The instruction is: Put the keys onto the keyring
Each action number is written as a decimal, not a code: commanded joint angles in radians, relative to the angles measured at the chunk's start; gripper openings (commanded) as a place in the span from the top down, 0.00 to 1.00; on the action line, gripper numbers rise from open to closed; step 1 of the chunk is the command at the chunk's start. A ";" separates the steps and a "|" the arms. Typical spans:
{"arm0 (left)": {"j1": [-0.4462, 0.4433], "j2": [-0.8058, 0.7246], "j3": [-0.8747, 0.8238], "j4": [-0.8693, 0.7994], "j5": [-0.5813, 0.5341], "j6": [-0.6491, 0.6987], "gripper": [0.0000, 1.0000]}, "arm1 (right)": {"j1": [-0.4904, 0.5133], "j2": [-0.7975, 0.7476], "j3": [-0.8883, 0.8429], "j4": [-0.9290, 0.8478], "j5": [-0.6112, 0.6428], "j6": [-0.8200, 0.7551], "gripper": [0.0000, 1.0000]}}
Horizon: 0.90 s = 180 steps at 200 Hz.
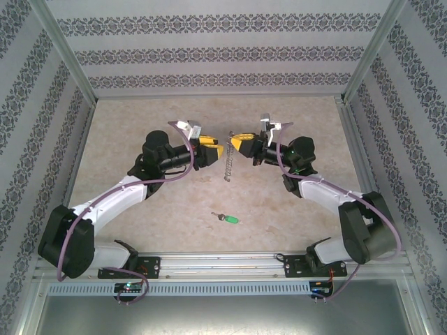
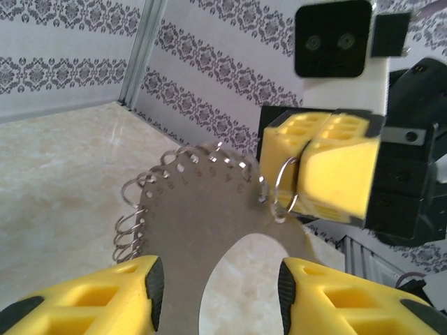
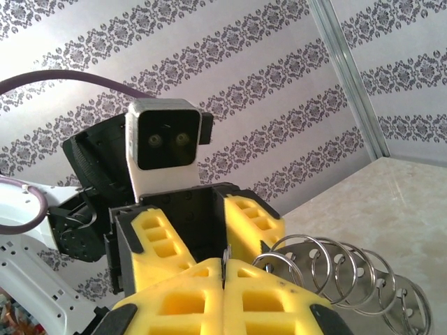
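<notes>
**Right pincer grips the keyring while the key lies on the table**

In the top view the left gripper point(image 1: 219, 150) sits at about 10 o'clock of the keyring point(image 1: 227, 166), and its tips point toward 3 o'clock. Its pincer is spread. In the left wrist view the two yellow fingers point(image 2: 150, 283) stand apart, and the keyring point(image 2: 202, 209) shows between them. It is a flat grey horseshoe plate with holes along its rim and wire rings threaded through them. One limb of the plate runs just beside the pad at 9 o'clock. I cannot tell whether they touch. A gap shows between that limb and the other finger.

The keyring hangs between the two grippers, above the table point(image 1: 174, 216).

The right gripper point(image 1: 234, 142) is at about 2 o'clock of the keyring. Its fingers are pressed together, pinching one wire ring, as the left wrist view shows point(image 2: 305, 180). In its own view point(image 3: 225, 276) the rings point(image 3: 342, 272) fan out toward 3 o'clock.

The key point(image 1: 227, 218), with its green head, lies on the table at 6 o'clock of the keyring, well apart from both grippers.
</notes>
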 commanded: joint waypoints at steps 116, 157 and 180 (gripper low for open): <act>0.056 0.130 -0.024 0.454 0.159 -0.330 0.63 | 0.031 0.075 0.072 0.149 0.019 0.061 1.00; 0.056 0.145 -0.030 0.491 0.169 -0.356 0.64 | 0.033 0.097 0.080 0.176 0.026 0.082 1.00; 0.055 0.153 -0.029 0.509 0.171 -0.366 0.66 | 0.034 0.104 0.083 0.186 0.027 0.089 1.00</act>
